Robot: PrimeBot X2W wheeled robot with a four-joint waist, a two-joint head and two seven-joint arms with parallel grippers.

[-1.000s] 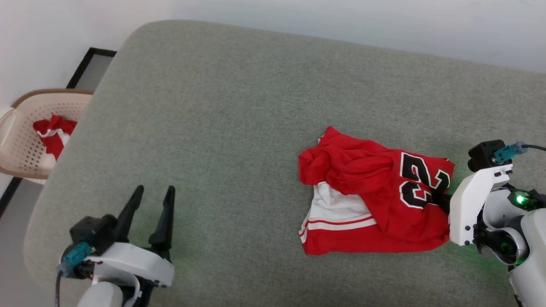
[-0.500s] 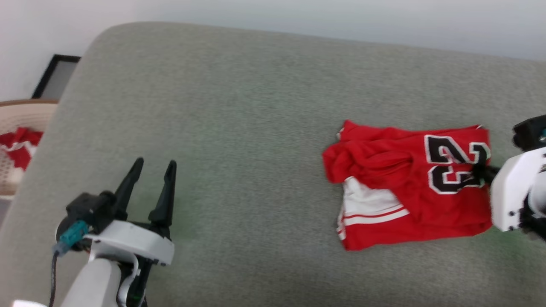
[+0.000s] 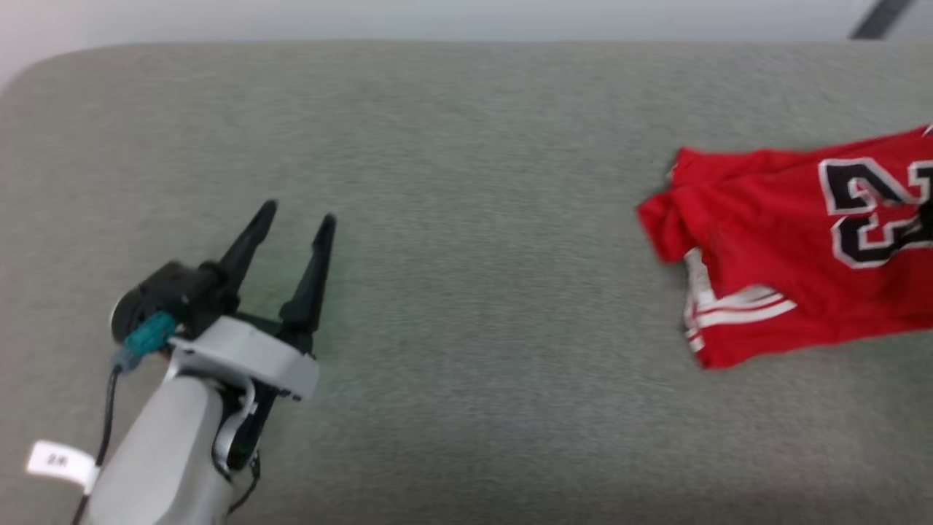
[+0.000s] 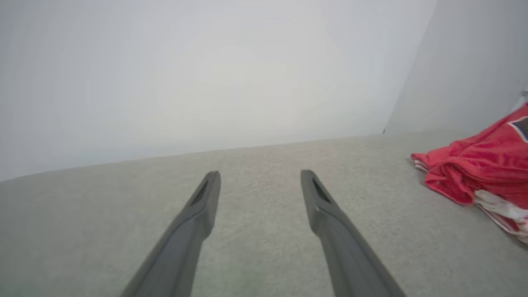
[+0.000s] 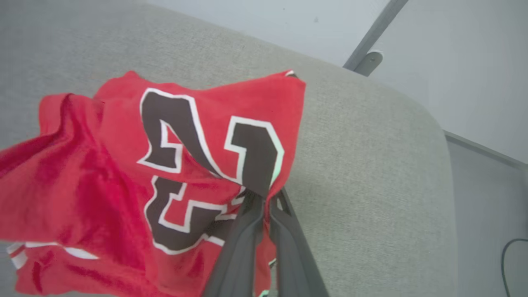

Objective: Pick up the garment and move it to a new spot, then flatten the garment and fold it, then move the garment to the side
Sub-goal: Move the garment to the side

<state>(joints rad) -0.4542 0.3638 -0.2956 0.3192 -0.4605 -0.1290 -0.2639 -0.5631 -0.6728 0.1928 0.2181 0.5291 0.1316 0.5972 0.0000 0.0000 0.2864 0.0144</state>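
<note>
**Operator:** Where does everything sit?

**Spotter:** Your garment [image 3: 773, 270] lies on the table [image 3: 474, 182], far over on the right, and it runs off the right edge of your head view. Your left pincer [image 3: 299, 213] hangs over the near left of the table, fingers parted. It is well apart from the garment, with a wide stretch of table between them.

**Operator:** And the right side?

**Spotter:** Your right pincer [image 5: 266, 202] has its fingers pressed together on a fold of the garment, at the number. At the far right, past the table's rounded corner, a post [image 5: 371, 41] stands before the wall [image 5: 453, 62]. In your right wrist view, floor [image 5: 486, 198] lies beside that corner, with a cable [image 5: 508, 251] on it.
</note>
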